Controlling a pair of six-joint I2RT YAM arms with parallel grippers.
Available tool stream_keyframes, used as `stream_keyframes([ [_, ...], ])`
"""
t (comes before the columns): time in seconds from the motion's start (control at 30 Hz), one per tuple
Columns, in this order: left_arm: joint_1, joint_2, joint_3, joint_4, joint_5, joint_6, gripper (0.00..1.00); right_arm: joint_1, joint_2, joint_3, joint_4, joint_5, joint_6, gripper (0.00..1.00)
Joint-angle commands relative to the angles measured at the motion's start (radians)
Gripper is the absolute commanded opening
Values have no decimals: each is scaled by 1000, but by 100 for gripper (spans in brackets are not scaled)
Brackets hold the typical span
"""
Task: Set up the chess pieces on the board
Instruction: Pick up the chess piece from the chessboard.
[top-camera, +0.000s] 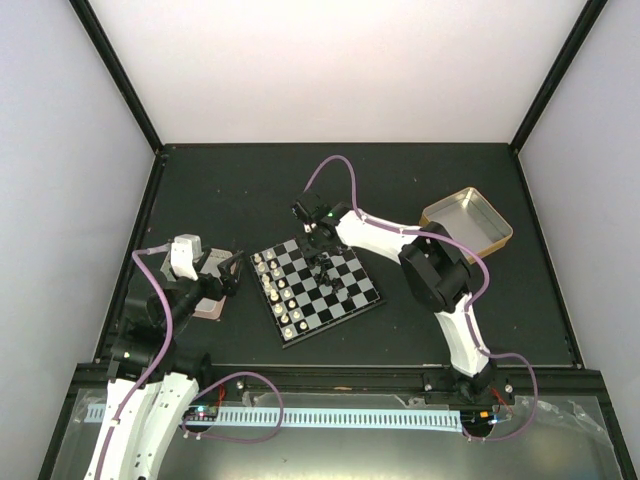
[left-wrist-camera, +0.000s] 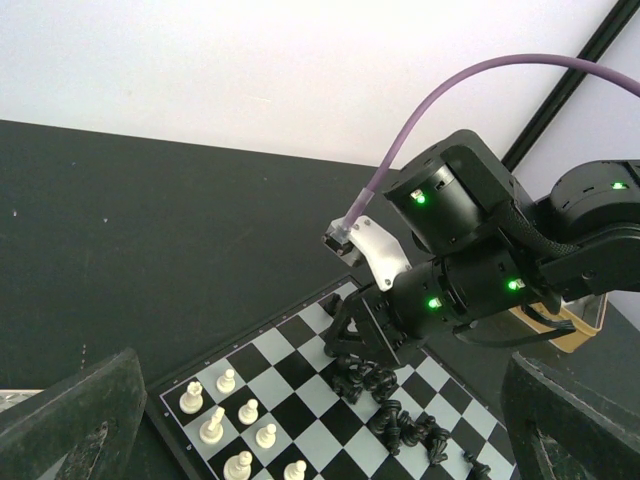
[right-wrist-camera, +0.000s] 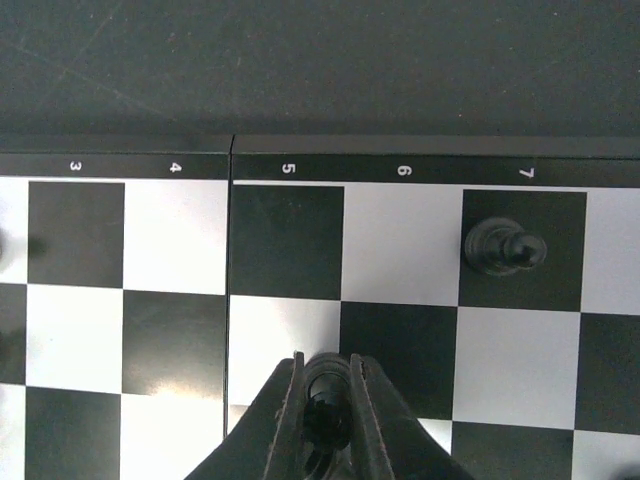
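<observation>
Over the board (right-wrist-camera: 400, 168) near its numbered rim, the right tool (right-wrist-camera: 325, 385) pinches a black chess piece (right-wrist-camera: 326, 412), fingers nearly closed on it.
Best lowered straight onto the middle of one square, released only once the base sits flat, clear of the black pawn (right-wrist-camera: 503, 248) on file 7; other black pieces (left-wrist-camera: 405, 428) cluster mid-board; cream ones (left-wrist-camera: 212, 425) line its left side; the left tool (top-camera: 233, 272) hovers beside the board, spread wide, empty.
</observation>
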Motion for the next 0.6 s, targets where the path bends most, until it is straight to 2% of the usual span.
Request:
stream_keyframes([
  [0.0, 2, 9, 8, -8, 0, -1, 99, 5, -36, 4, 40, 29, 2, 10],
  [0.37, 3, 11, 8, -7, -1, 1, 99, -16, -200, -84, 138, 114, 15, 7],
  [0.57, 3, 11, 8, -6, -1, 1, 99, -84, -202, -92, 109, 135, 28, 8],
])
